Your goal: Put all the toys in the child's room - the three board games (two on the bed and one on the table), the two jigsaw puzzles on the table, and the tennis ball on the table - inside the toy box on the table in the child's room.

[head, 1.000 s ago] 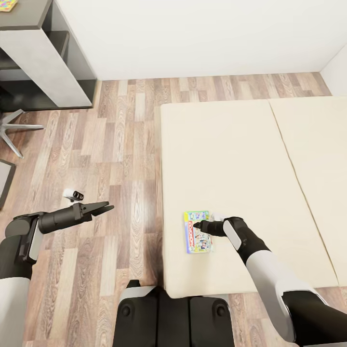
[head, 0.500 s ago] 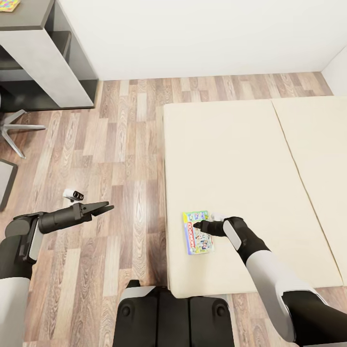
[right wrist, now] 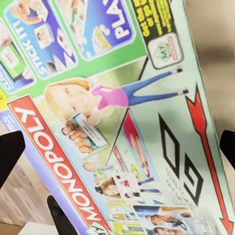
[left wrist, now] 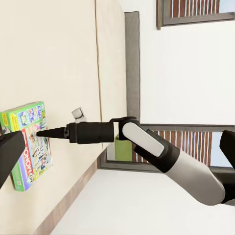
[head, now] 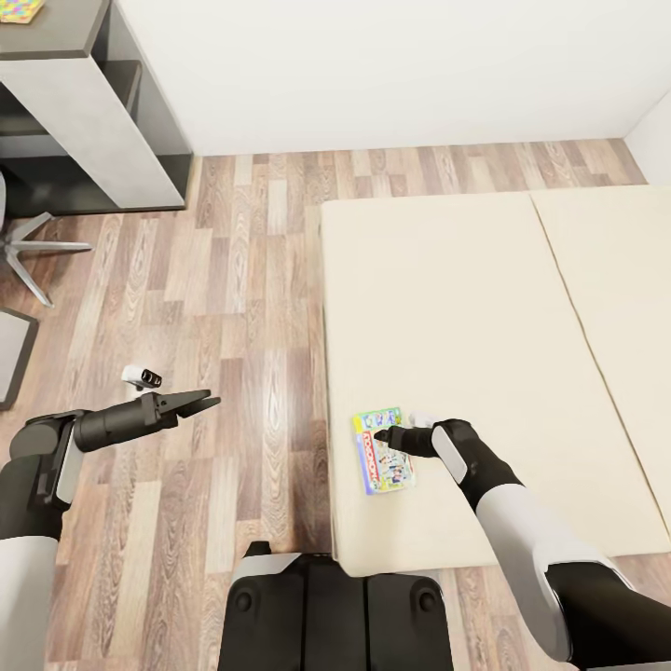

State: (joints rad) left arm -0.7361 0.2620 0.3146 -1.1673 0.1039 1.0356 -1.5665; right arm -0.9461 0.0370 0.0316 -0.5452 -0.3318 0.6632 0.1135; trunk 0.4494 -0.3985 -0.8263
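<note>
A colourful Monopoly board game (head: 384, 451) lies flat on the cream bed (head: 466, 298), close to its near left edge. My right gripper (head: 380, 435) hovers just over the game's middle, open, its fingertips (right wrist: 10, 152) spread wide over the box lid (right wrist: 122, 122). Whether it touches the lid I cannot tell. The left wrist view has the game (left wrist: 28, 146) and the right gripper (left wrist: 41, 133) side-on. My left gripper (head: 207, 403) hangs open over the wooden floor, left of the bed, holding nothing.
A grey desk with shelves (head: 84, 102) stands at the far left against the white wall, with a colourful flat item (head: 19, 9) on its top. A chair's star base (head: 37, 247) sits beside it. Wooden floor (head: 252, 280) separates desk and bed.
The whole view has shifted, so bed and desk slid slightly right in the picture. The game stayed under my right gripper and now lies nearer the bed's left edge, a little turned.
</note>
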